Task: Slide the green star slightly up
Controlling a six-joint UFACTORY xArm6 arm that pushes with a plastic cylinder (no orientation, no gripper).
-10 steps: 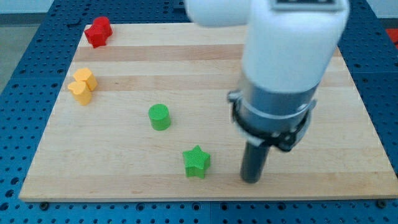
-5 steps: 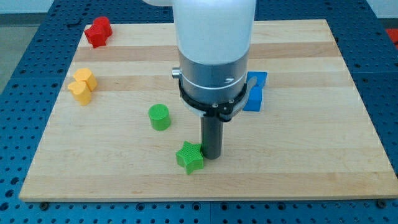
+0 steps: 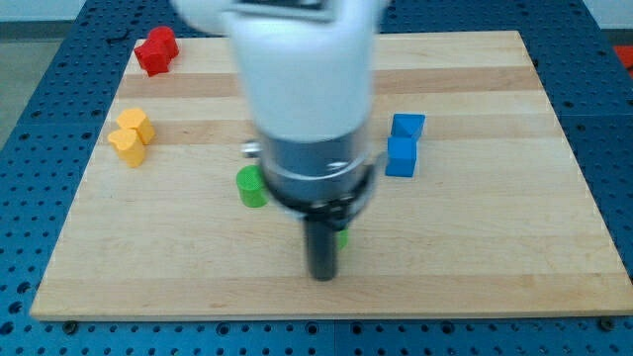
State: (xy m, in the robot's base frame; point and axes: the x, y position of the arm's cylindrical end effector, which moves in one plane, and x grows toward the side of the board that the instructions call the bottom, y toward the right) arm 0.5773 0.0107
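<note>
My tip [image 3: 321, 276] sits low on the table [image 3: 554, 257]. There are no jaws, so it holds nothing. The green star [image 3: 342, 237] peeks out just above my tip, mostly hidden. A slow, straight, short push up should do.

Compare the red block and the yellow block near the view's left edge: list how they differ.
Colour: the red block is red, the yellow block is yellow-orange. Place: the red block sits at the wooden board's top-left corner, while the yellow block lies below it along the left edge. Outline: the red block looks chunky and notched, the yellow block like two rounded lobes. Both stand far from my tip.
</note>
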